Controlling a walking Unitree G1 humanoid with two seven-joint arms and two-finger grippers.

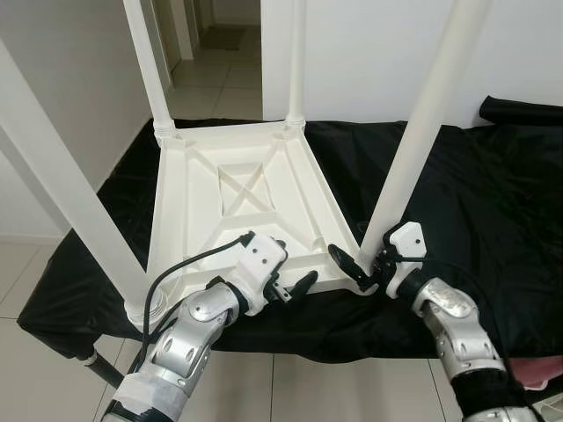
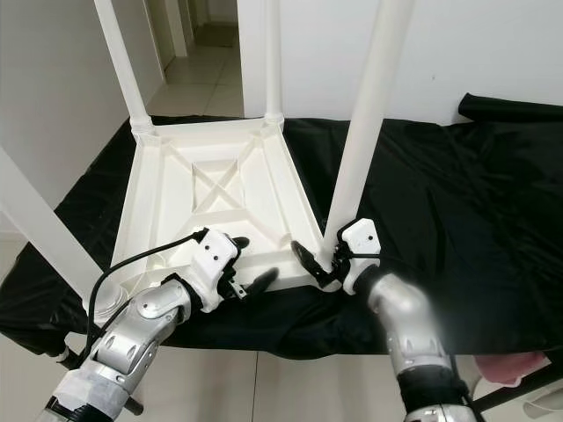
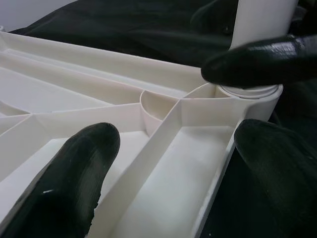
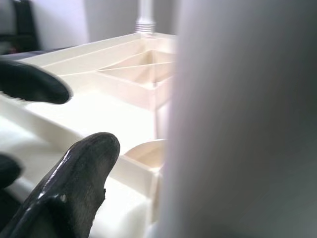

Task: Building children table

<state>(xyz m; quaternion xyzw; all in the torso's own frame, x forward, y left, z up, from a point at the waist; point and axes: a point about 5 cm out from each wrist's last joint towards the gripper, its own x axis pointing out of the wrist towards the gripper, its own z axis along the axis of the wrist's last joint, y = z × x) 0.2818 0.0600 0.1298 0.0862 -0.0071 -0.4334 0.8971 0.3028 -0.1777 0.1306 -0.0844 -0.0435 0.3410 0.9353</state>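
Tabletop (image 1: 237, 211) lay upside down on black cloth (image 1: 475, 193), four legs up. Right gripper (image 1: 362, 266) sat at base of near right leg (image 1: 413, 132), fingers beside it. Left gripper (image 1: 295, 286) was spread open over near rim, holding nothing. Looked like light, stiff, smooth plastic; legs likely slippery, so grip low at socket.

White walls (image 1: 352, 53), pale tiled floor (image 1: 211, 88) (a hallway beyond), black cloth (image 1: 493, 193) over the worktop.
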